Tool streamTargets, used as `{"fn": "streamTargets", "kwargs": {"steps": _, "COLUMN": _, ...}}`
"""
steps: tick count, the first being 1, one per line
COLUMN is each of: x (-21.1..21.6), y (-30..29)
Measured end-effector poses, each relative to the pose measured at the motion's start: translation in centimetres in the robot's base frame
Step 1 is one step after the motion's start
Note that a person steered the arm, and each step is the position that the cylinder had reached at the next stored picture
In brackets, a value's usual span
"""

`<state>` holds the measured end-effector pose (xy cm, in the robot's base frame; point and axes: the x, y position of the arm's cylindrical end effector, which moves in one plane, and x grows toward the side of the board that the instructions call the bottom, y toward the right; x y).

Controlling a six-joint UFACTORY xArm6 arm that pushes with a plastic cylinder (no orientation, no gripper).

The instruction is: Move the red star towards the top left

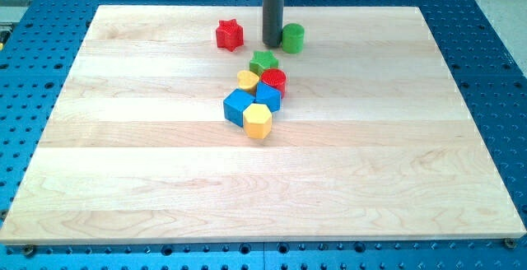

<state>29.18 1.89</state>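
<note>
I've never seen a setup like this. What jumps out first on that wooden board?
A dark rod comes down from the view's top; my tip rests between the red star on its left and the green cylinder on its right. Just below sits a tight cluster: green star, red cylinder, yellow heart-like block, two blue blocks and a yellow hexagon.

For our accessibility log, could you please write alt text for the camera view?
My tip rests near the wooden board's top edge, between the red star on the view's left and the green cylinder on the right. Below sit clustered green, yellow, red and blue blocks.
</note>
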Motion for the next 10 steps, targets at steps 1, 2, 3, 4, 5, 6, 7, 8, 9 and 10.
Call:
{"fn": "streamTargets", "kwargs": {"steps": 1, "x": 3.7, "y": -2.1}}
{"fn": "streamTargets", "kwargs": {"steps": 2, "x": 3.6, "y": -5.9}}
{"fn": "streamTargets", "kwargs": {"steps": 3, "x": 1.2, "y": -3.3}}
{"fn": "streamTargets", "kwargs": {"steps": 4, "x": -0.8, "y": -5.2}}
{"fn": "streamTargets", "kwargs": {"steps": 5, "x": -1.8, "y": -12.2}}
{"fn": "streamTargets", "kwargs": {"steps": 6, "x": -1.8, "y": -13.5}}
{"fn": "streamTargets", "kwargs": {"steps": 7, "x": -2.5, "y": -8.2}}
{"fn": "streamTargets", "kwargs": {"steps": 8, "x": -5.7, "y": -10.2}}
{"fn": "streamTargets", "kwargs": {"steps": 9, "x": -5.4, "y": -15.4}}
{"fn": "streamTargets", "kwargs": {"steps": 10, "x": -4.2, "y": -14.0}}
